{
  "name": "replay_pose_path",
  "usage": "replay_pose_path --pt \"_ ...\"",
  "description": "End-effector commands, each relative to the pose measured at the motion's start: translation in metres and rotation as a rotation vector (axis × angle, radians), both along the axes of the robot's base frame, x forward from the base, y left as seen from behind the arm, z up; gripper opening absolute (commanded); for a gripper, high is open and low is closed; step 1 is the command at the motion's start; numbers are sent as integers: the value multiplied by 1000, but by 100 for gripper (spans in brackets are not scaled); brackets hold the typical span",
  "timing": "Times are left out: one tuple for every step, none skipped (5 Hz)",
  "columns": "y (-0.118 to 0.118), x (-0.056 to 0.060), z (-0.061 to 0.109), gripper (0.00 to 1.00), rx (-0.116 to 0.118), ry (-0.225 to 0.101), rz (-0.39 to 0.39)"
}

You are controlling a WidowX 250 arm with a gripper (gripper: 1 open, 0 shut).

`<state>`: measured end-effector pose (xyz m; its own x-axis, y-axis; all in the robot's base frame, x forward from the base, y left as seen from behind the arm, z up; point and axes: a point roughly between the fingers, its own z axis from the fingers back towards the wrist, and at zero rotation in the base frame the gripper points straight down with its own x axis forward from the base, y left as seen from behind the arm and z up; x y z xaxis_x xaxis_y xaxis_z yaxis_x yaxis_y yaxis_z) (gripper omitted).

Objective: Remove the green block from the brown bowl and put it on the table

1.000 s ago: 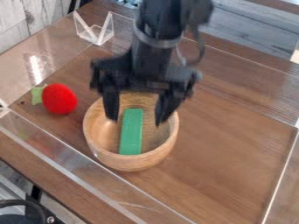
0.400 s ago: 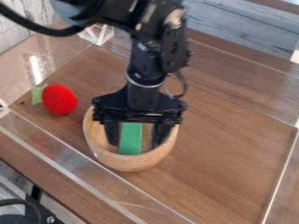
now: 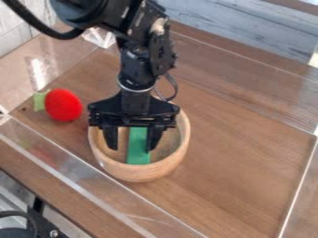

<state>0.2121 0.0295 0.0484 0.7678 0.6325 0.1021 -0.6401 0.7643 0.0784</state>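
Observation:
The brown bowl (image 3: 152,173) sits on the table (image 3: 243,130) at centre left. In it lies the green block (image 3: 138,149), tilted with its near end low against the bowl's floor. My gripper (image 3: 138,139) points straight down into the bowl, its black fingers (image 3: 119,138) standing apart around the block. It is not yet shut on the block, which still rests in the bowl. The arm hides the block's far end.
A red ball (image 3: 62,105) with a green tip lies on the table just left of the bowl. Clear acrylic walls (image 3: 69,167) edge the table at the front and left. Bare wood stretches to the right of the bowl.
My gripper has sunk into the bowl and shifted slightly left. Its fingers have drawn in somewhat but are still open around the green block. The block and bowl have not moved.

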Motion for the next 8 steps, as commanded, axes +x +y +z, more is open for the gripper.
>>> replay_pose_path --pt "3 -2 3 0 -8 -11 30" --pt "4 -6 6 100 -43 2 45" --pt "0 -4 17 100 -71 10 75" --pt "-4 -2 29 0 -94 13 99" --pt "-7 1 18 0 -102 14 49" --pt "-9 3 6 100 -111 12 -4" --pt "-8 12 -2 100 -121 9 -46" --pt "-7 20 -4 0 -134 9 -71"
